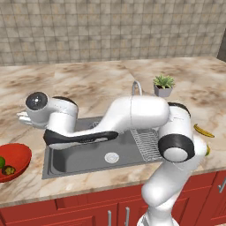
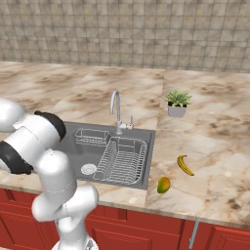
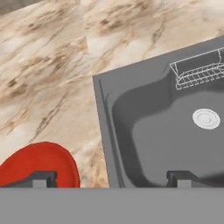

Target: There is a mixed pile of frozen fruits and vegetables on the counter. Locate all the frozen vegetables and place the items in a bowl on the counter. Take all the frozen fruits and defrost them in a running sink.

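Red cabinets (image 1: 66, 212) are running closest to the left base camera, and above them the white arm is stretching leftward across the sink (image 1: 84, 154), its end effector (image 1: 22, 117) reaching out over the counter (image 1: 88, 79) at the basin's left end. At the far left the red bowl (image 1: 20, 161) is holding the two green vegetables (image 1: 5, 167), so that half of the job is looking finished. Right of the basin the banana (image 1: 203, 130) is lying on the marble, with a sliver of the oval fruit (image 1: 207, 150) peeking past the elbow.

From the right base camera, the arm's elbow is filling the left side, while the banana (image 2: 184, 165) and the yellow-green fruit (image 2: 163, 185) are sitting near each other, just beside the sink (image 2: 83, 146), waiting to be defrosted. A curved tap (image 2: 116, 111) is standing behind the wire racks (image 2: 119, 158), and a potted plant (image 2: 177, 104) is sitting well back.

Looking along the hand, the two fingertips (image 3: 41, 178) are standing wide apart and holding nothing, one over the bowl (image 3: 39, 164) rim and one over the sink (image 3: 144, 131). Released like this, the end effector probably needs to swing back right for the fruits.
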